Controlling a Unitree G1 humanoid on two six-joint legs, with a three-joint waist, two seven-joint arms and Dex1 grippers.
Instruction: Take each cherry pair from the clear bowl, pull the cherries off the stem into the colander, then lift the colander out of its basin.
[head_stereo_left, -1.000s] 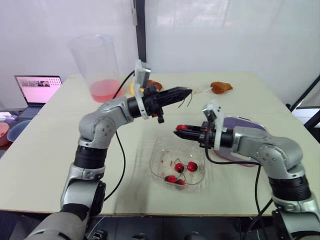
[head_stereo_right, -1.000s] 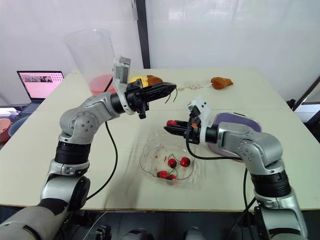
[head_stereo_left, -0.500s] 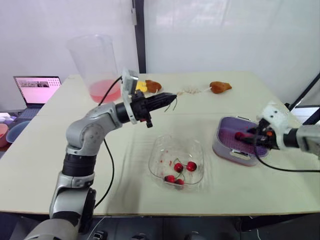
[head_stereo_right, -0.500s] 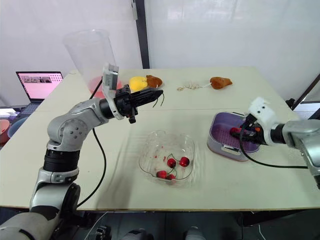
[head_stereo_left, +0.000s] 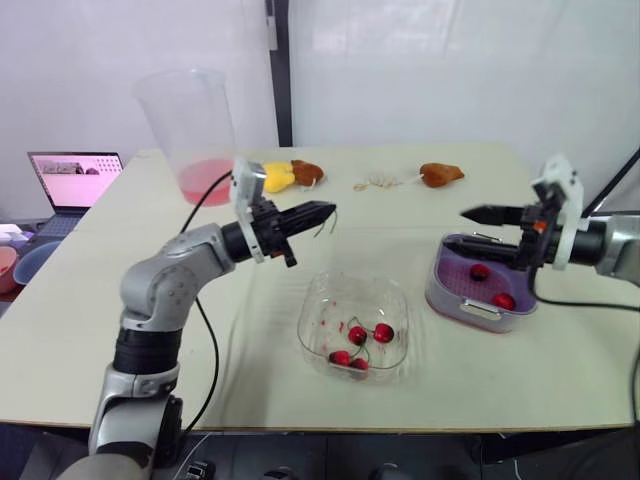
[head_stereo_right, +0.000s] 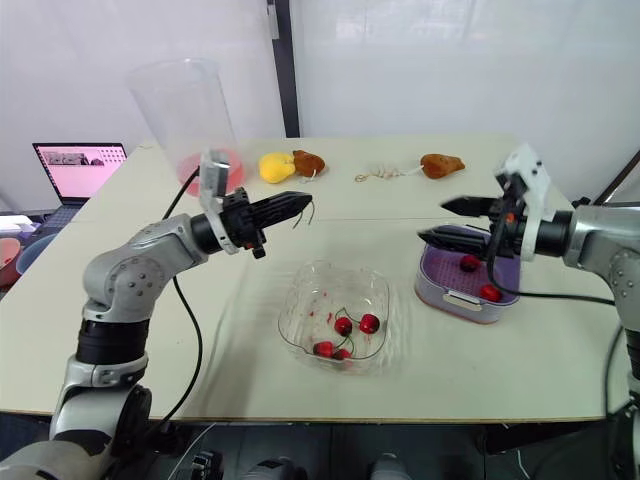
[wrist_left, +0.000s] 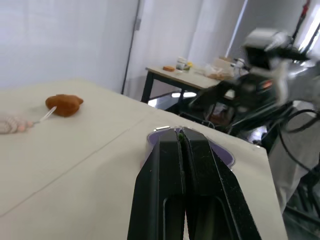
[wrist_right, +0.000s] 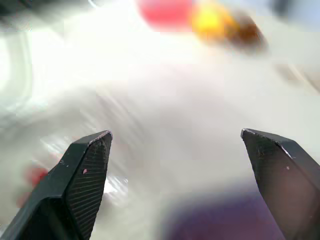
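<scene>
Two loose cherries (head_stereo_left: 481, 271) lie in the purple colander (head_stereo_left: 447, 268), which sits in its basin (head_stereo_left: 468, 311) on the desk (head_stereo_left: 120, 300) at the robot's right. In the head view the right hand (head_stereo_left: 470, 227) hovers just above the colander, fingers spread and nothing between them. Half a second ago it was down at the colander carrying fruit, and a second ago it was over the clear bowl (head_stereo_left: 316, 300), close to the left hand (head_stereo_left: 322, 211). So this pair looks delivered. The left hand, now drawn back to the robot's left of the bowl, is pinched on the bare stem (head_stereo_left: 330, 218), which curls from its tips. Four cherries, seemingly two cherry pairs (head_stereo_left: 383, 332), remain in the bowl. The picking is probably about half done and lifting the colander is not yet due. The stem likely needs dropping before the next pair is taken.

From the left wrist, the two fingers press together with a green sliver of stem (wrist_left: 179, 131) caught between them. Beyond them the colander's purple rim (wrist_left: 222, 152) shows on the desk.

From the right wrist, the fingers (wrist_right: 85, 170) stand far apart and hold nothing. A purple patch ahead of them is probably the colander, though I cannot tell for certain.
</scene>
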